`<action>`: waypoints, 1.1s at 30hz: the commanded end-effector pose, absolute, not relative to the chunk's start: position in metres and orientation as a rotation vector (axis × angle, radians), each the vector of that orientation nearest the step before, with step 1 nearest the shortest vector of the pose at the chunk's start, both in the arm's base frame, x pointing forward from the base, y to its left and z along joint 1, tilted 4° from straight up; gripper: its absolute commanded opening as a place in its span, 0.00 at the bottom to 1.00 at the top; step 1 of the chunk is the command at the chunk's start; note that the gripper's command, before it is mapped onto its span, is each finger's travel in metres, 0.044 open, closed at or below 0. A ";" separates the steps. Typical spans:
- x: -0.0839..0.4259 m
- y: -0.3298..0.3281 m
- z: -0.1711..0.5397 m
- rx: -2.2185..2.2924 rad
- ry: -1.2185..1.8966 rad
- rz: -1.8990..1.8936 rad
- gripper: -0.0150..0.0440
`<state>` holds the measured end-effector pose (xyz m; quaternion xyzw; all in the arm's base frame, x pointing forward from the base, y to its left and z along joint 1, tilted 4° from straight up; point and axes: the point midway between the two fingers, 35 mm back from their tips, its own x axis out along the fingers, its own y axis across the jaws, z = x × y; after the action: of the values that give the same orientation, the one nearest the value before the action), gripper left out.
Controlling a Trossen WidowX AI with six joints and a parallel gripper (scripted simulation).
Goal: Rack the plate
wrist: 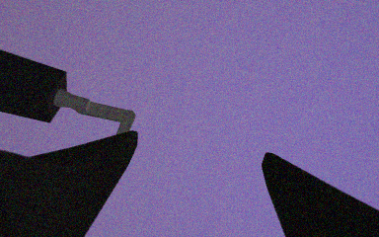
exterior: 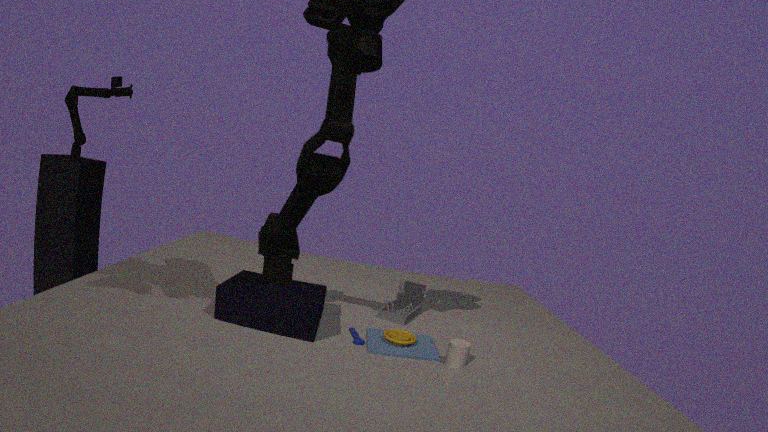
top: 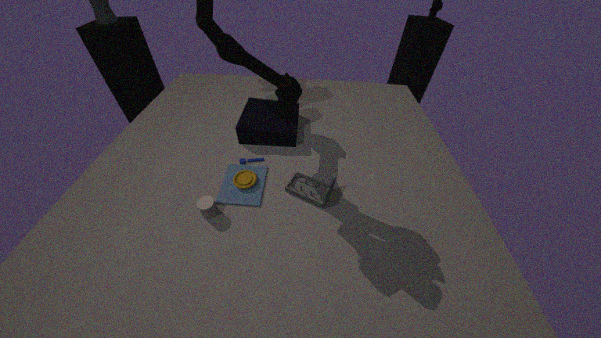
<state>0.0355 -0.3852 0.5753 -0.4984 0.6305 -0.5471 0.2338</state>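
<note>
High above the table (top: 275, 249) (exterior: 169, 382), the black arm (top: 230, 48) (exterior: 341, 93) rises from its dark base block (top: 268, 124) (exterior: 266, 308), bent at the elbow, its upper links nearly vertical in the exterior view. The gripper (wrist: 199, 148) is spread wide with nothing between its fingers, well apart from the yellow plate (top: 245, 179) (exterior: 399, 338). That plate lies on a blue square mat (top: 225, 193) (exterior: 390, 352), between a white cylinder (top: 205, 203) (exterior: 457, 353) and a blue utensil (top: 254, 160) (exterior: 355, 336); the grey dish rack (top: 304, 197) (exterior: 405, 318) stands apart from the mat.

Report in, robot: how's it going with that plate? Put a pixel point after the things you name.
Gripper (wrist: 199, 148) open, holding nothing. Yellow plate (top: 245, 179) (exterior: 399, 338) on blue mat (top: 239, 198) (exterior: 385, 351), not racked. Nothing visible atop plate.
</note>
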 end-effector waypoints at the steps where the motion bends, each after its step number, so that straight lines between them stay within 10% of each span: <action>1: 0.014 -0.370 0.595 -1.389 1.729 -1.595 0.93; 33: -0.089 -0.141 0.714 -1.613 1.805 -2.414 0.93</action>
<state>-0.0902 -0.1653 0.7077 -0.4678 0.5341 -0.6962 -0.1061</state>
